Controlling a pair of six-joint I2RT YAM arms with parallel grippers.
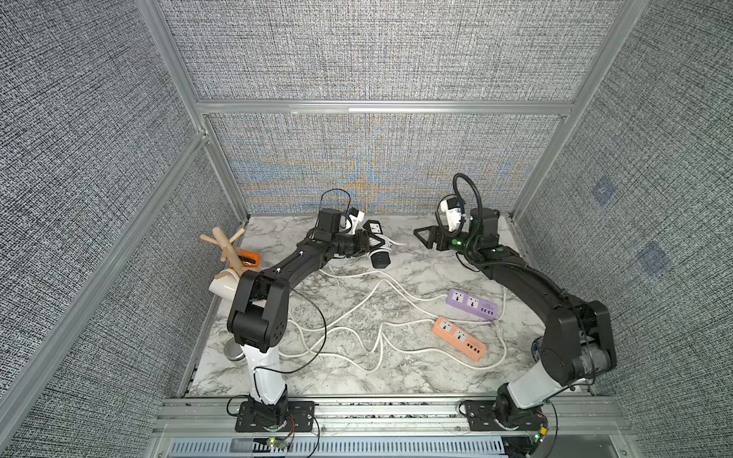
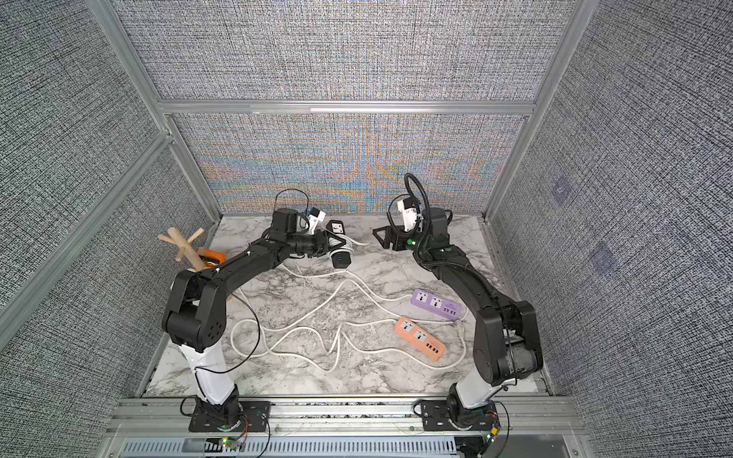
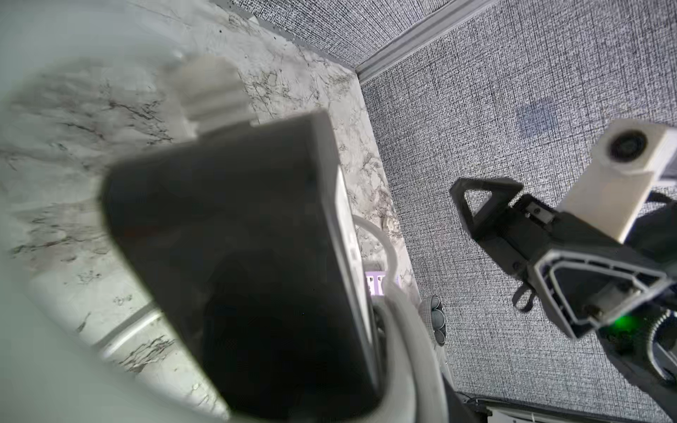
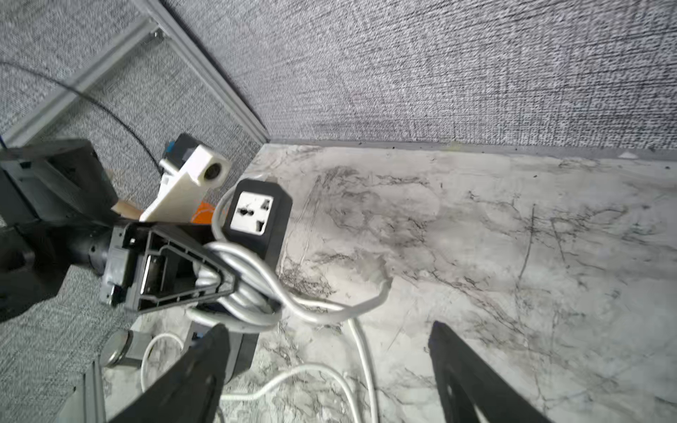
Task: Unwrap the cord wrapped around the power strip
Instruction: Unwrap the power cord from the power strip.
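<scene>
A black power strip (image 1: 374,228) (image 2: 335,228) (image 4: 256,216) is held off the marble table at the back centre, its white socket face showing. My left gripper (image 1: 373,244) (image 2: 336,245) is shut on its middle, over the coils of the white cord (image 4: 245,293) wrapped round it. One loose stretch of cord (image 4: 366,304) curls off the coils towards the table. Close up in the left wrist view, the strip's dark body (image 3: 238,256) fills the frame, the cord (image 3: 406,359) running beside it. My right gripper (image 1: 421,236) (image 2: 380,236) (image 4: 326,340) stands open a short way right of the strip, nothing between its fingers.
A purple power strip (image 1: 472,303) and an orange power strip (image 1: 458,337) lie at the right, their white cords (image 1: 357,309) looping across the table's middle. At the left stand a wooden mug tree (image 1: 228,246), a white mug (image 1: 223,286), an orange object (image 1: 249,257) and a metal tin (image 1: 234,351).
</scene>
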